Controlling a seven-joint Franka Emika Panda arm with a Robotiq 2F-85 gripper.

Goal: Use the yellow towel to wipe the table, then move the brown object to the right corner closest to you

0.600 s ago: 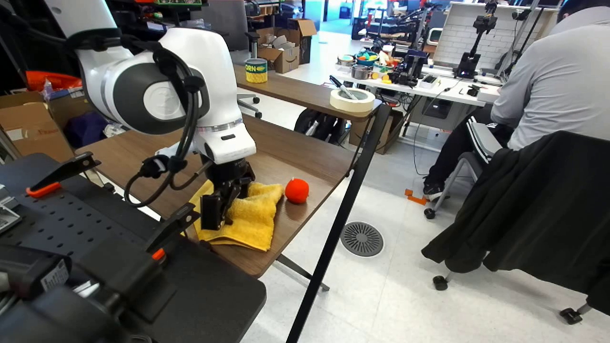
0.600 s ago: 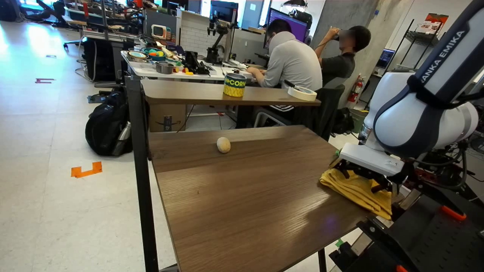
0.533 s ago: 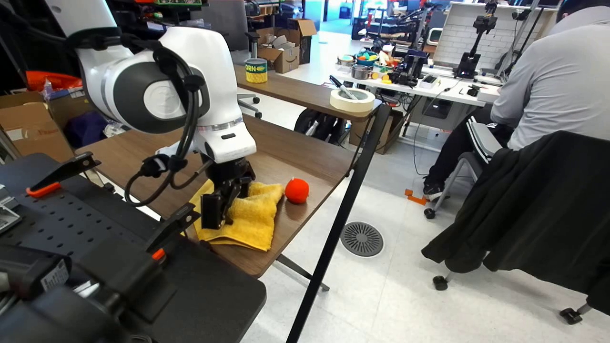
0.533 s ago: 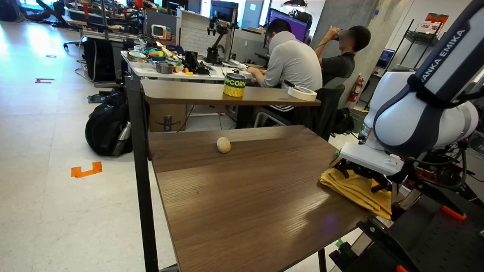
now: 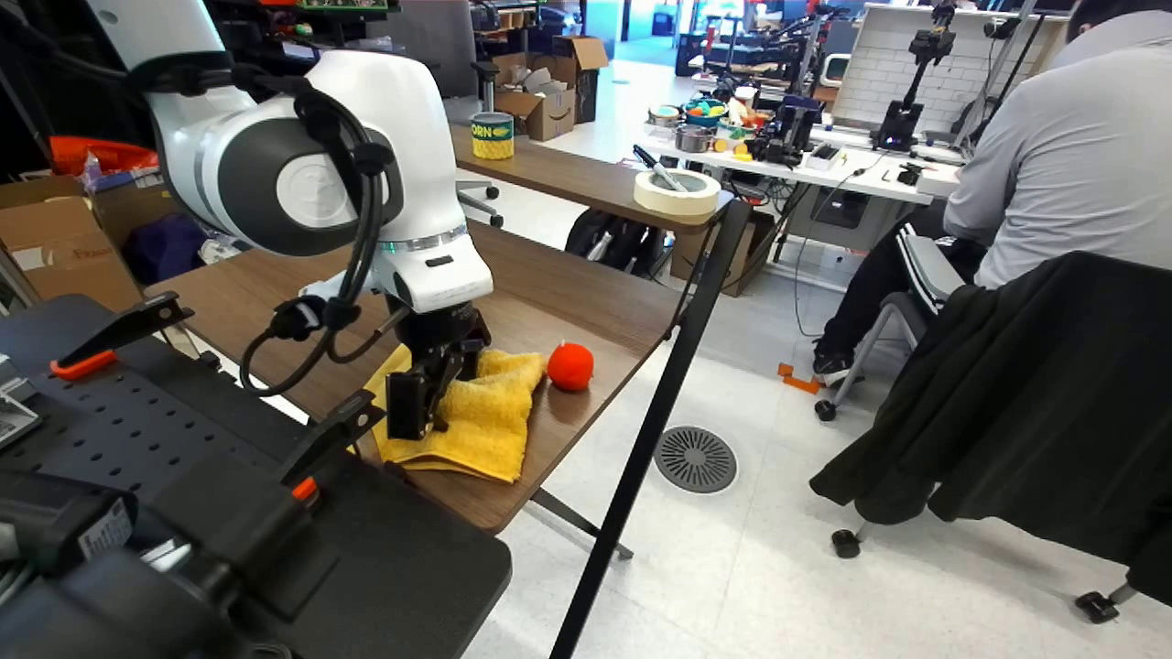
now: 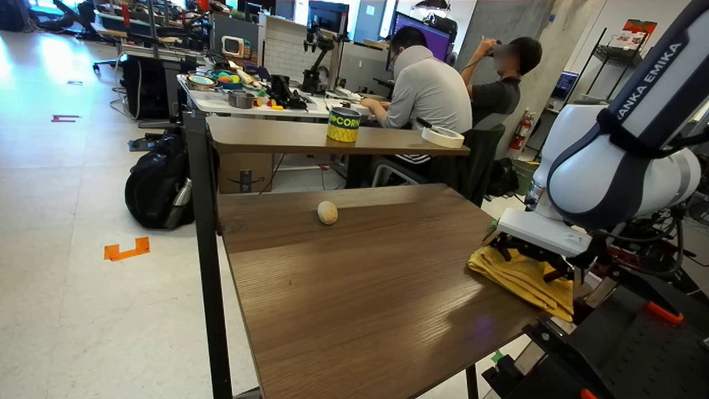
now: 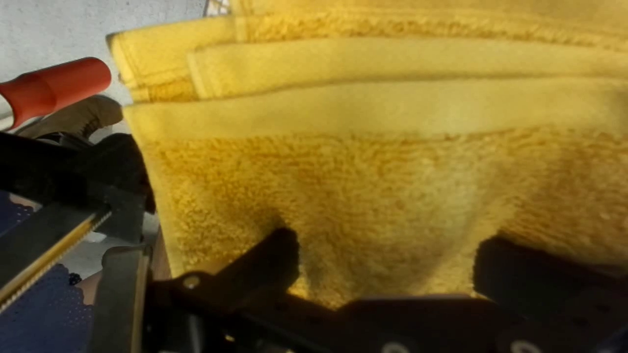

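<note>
- Yellow towel [image 5: 490,412], one, terry with smooth hems, folded in layers. Lies on the counter [image 6: 360,288], at the side nearest the arm [image 5: 412,137], directly beneath the jaws.
- Jaws, one pair. Stand wide apart, pointing down, ends at the pile, a hump of cloth between; we see nothing pinched.
- Alignment. In the wrist view the hems run roughly along the line from one side of the jaws to the other; we judge that a pinch would gather cloth along that line.
- Coming move, by our judgement. A pinch straight below for the wipe; a lift clear of the cloth is also possible, and we cannot settle which.
- Brown object [image 6: 327,213], one, oval, tan. In an exterior view it lies towards the counter's far side, well apart from the towel, ahead of the jaws and to the robot's left; its long axis on the counter we cannot fix.
- Right corner [image 5: 490,510], the near one as we read the task. Just beside the towel, which we expect to crowd it as a resting place.
- Red ball [image 5: 570,366], one. Beside the towel, contact uncertain; likely to roll if the wipe sweeps that way.
- Raised shelf [image 6: 266,132], with corn tin [image 6: 343,124] and roll of tape [image 6: 443,139]. Stands higher than the counter, along its far side; may limit reach to the brown object.
</note>
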